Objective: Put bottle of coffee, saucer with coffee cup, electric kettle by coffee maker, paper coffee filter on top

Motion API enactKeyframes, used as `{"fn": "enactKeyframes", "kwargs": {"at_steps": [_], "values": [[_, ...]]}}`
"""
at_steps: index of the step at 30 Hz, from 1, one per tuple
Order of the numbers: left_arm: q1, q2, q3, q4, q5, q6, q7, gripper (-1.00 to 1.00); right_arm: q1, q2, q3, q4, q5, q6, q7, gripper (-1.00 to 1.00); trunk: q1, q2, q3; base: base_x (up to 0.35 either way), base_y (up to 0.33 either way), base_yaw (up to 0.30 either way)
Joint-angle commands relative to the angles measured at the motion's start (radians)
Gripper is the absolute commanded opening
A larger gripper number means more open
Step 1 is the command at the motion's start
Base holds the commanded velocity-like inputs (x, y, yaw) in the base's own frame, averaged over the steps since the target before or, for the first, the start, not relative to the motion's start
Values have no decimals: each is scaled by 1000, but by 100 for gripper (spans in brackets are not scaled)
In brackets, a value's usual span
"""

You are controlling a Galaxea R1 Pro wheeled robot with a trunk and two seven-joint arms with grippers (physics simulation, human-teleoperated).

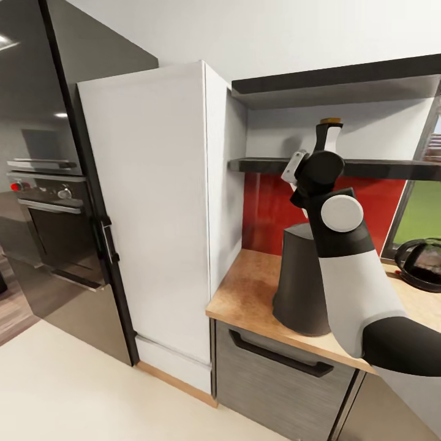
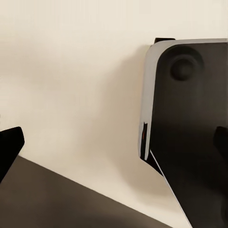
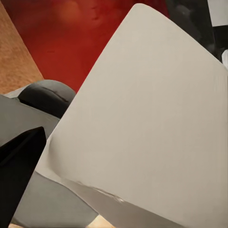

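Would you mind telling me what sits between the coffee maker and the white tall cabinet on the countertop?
In the head view, only bare kitchen countertop lies between the coffee maker and the white tall cabinet.

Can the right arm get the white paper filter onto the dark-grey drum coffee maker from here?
Probably yes. The right gripper appears to hold the thin white paper coffee filter above the tall dark-grey coffee maker; its flat top looks bare, nothing between.

Head view high over the coffee maker; right wrist view close above it.
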Motion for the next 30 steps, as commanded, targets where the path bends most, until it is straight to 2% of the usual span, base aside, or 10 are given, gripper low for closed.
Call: {"fn": "enactKeyframes", "kwargs": {"at_steps": [1, 19, 30], "values": [[1, 1, 0, -2, 4, -1, 0, 100, -1, 0, 1, 0, 7, 10, 8, -100, 0, 0, 0, 0, 0, -17], [2, 6, -1, 1, 6, -1, 0, 100, 2, -2, -1, 0, 7, 10, 8, -100, 0, 0, 0, 68, 60, -3], [2, 5, -1, 2, 7, -1, 0, 100, 4, -3, 0, 7, 7, 10, 7, -100, 0, 0, 0, 1, 1, -228]]}}
